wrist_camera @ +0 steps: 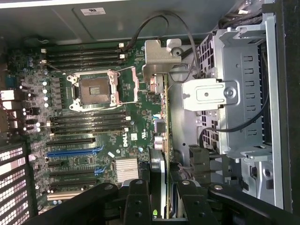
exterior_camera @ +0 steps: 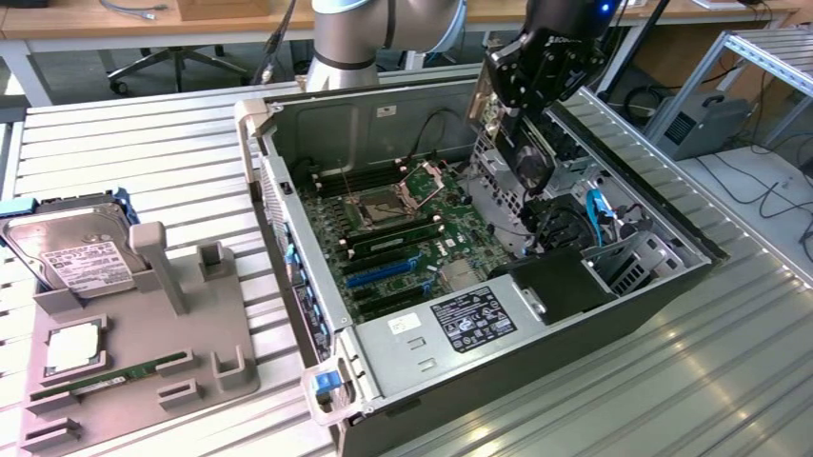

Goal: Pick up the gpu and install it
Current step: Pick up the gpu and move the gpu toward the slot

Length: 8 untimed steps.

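Half the job looks done. Nearest the exterior camera, a grey parts tray [exterior_camera: 190,319] on the table [exterior_camera: 711,381] holds the hard drive [exterior_camera: 70,257] and RAM stick [exterior_camera: 114,378]. Beyond it, over the open computer case [exterior_camera: 546,381], the gripper [wrist_camera: 162,201] is partly closed, clamping the gpu [wrist_camera: 164,117] edge-on above the motherboard [wrist_camera: 108,136], beside the drive cage [wrist_camera: 239,93]. Picking up appears finished; seating it in a slot remains.

We note a slatted metal table [exterior_camera: 711,381]; wooden desk [exterior_camera: 76,19] and chair base [exterior_camera: 171,59] at 11 o'clock; aluminium frame [exterior_camera: 763,43] at 2 o'clock.
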{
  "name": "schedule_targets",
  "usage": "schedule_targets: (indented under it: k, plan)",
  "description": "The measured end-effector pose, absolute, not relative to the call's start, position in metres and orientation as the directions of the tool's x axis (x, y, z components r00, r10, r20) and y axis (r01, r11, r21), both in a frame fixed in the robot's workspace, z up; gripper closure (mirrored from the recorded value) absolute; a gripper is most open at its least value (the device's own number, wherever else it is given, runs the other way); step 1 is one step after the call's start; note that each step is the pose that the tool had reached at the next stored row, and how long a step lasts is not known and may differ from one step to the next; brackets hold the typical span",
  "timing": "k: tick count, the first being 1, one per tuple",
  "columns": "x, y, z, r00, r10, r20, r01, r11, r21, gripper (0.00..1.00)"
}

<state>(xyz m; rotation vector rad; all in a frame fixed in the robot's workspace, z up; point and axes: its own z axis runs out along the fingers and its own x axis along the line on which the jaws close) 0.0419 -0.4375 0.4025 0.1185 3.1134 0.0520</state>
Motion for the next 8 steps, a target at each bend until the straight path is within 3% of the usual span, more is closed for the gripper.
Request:
schedule_targets:
  k: [8]
  plan:
    - [0.0419, -0.4375, 0.3992, -0.997, 0.076, -0.024, 0.076, 0.997, 0.034, 0.73]
